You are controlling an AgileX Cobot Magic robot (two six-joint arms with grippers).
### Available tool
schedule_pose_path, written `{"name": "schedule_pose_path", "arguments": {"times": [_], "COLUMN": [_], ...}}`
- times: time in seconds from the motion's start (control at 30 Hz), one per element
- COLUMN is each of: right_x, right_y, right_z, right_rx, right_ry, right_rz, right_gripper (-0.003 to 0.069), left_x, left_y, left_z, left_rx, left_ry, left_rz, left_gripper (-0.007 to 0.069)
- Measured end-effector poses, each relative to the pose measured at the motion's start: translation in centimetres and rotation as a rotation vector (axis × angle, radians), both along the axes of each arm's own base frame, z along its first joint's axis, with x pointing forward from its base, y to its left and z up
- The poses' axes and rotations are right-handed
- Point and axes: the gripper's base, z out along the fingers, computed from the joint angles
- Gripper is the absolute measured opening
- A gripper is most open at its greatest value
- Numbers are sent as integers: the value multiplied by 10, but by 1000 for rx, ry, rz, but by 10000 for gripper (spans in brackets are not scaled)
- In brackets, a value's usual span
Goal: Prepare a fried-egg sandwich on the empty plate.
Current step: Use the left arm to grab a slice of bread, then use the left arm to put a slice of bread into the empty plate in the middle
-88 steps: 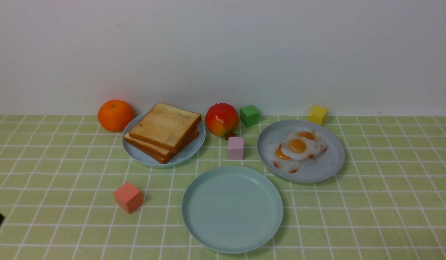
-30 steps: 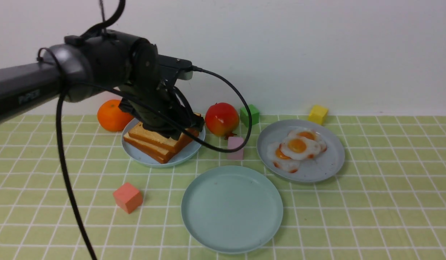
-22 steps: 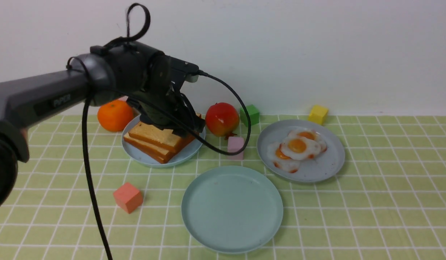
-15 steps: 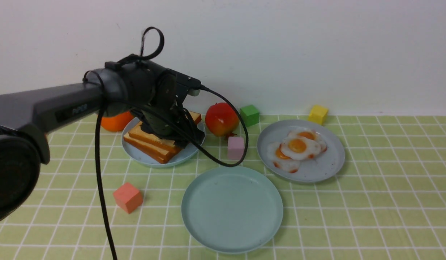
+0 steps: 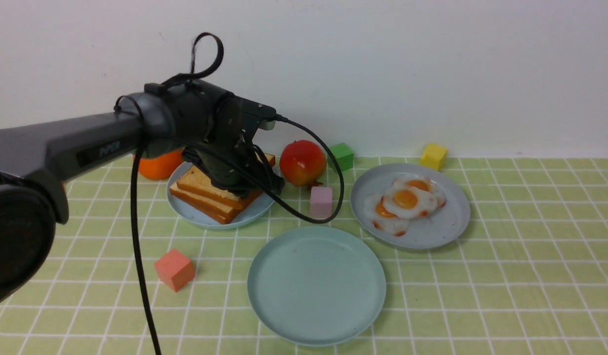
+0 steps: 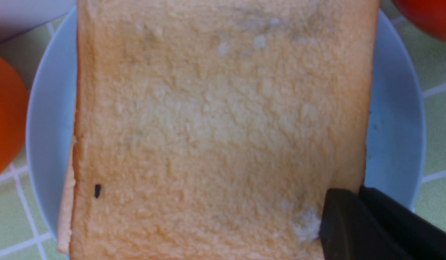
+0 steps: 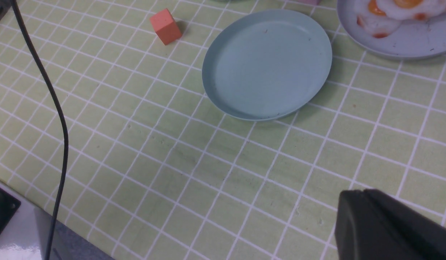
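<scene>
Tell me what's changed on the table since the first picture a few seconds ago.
The left arm swung in from the left and came down onto the toast stack. The left gripper is now shut at the edge of the top toast slice, though a real pinch isn't clear. The toast, fried eggs, empty plate, fruit and cubes stayed put.
</scene>
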Motion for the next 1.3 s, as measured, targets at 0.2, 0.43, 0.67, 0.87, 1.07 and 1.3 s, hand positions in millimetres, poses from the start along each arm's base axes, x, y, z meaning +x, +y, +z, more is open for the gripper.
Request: {"name": "schedule_pose_path", "arguments": {"times": [0.2,0.43,0.67,0.87,1.07,1.3], "right_x": [0,0,-2,-4,-4,-4], "right_y": [0,0,-1,-3,-3,-3], "right_z": [0,0,1,1,1,1], "right_rx": [0,3,-2,-19,-23,-23], "right_ry": [0,1,-14,-29,-31,-31], "right_rz": [0,1,0,-7,-8,-8], "right_gripper": [36,35,35,35,35,35], "left_x": [-6,-30,-106,-157,-163,-158], "left_y": [3,8,-31,-70,-84,-89], "left_z": [23,80,94,69,46,27], "left_rx": [-6,-22,-31,-5,21,35], "left_ry": [-19,-74,-38,26,46,80], "left_rz": [4,-9,-168,-330,-380,-380], "left_gripper": [-12,-13,-13,-13,-13,-6]}}
